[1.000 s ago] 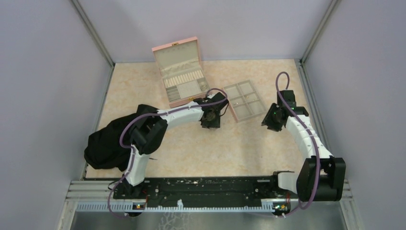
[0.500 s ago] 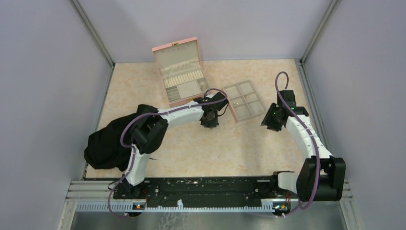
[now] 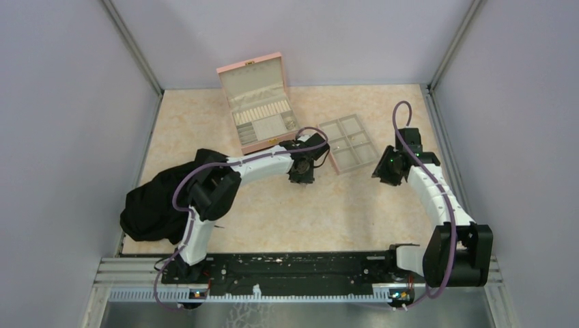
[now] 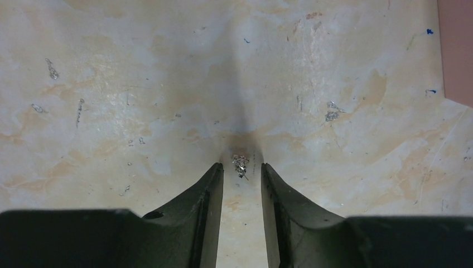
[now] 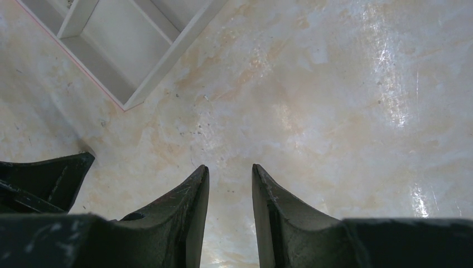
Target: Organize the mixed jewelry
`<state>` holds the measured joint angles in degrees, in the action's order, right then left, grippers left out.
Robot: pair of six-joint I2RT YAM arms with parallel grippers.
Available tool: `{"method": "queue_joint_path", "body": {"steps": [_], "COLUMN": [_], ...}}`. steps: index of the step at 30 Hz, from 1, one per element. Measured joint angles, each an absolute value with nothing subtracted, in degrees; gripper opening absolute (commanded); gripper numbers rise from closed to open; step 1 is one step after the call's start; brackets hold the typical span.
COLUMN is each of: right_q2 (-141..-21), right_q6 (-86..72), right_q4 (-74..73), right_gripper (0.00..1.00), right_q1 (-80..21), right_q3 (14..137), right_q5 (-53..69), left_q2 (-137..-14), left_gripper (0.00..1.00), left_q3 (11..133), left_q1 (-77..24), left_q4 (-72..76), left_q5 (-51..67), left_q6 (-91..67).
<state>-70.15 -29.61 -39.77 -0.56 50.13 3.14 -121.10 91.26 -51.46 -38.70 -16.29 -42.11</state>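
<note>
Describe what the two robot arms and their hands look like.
The left arm and right arm have white link shells with bulky black joint housings. A thin purple cable loops loosely along each. The left hand and right hand each have two dark, matte fingers that curve inward and taper to narrow tips; the right ones show light scuffs.
</note>
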Motion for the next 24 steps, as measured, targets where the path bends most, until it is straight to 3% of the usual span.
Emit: {"method": "queue_joint_path", "body": {"steps": [7,17,24], "right_q2": [-70.1,-70.1,-70.1], "right_q6": [-29.6,-29.6,-29.6], "right_q4": [-39.4,-39.2,-39.2], "right_gripper": [0.35,0.34,0.34], "right_q1": [-0.6,-0.6,-0.6], "right_q3": [49.5,49.1,49.1], "right_q5": [3.2,3.2,3.1], "left_q2": [-121.2,-122.3,-122.8], "left_gripper": [0.3,0.29,0.2], "left_q3": [91.3,92.3,93.1], "left_q1": [-51.8,-51.8,-51.8], "left_q4": [-38.5,-37.6,-37.3], "left_q5": [-16.2,-16.6,-17.0], "left_q6": [-40.5,-38.4,-37.3]}}
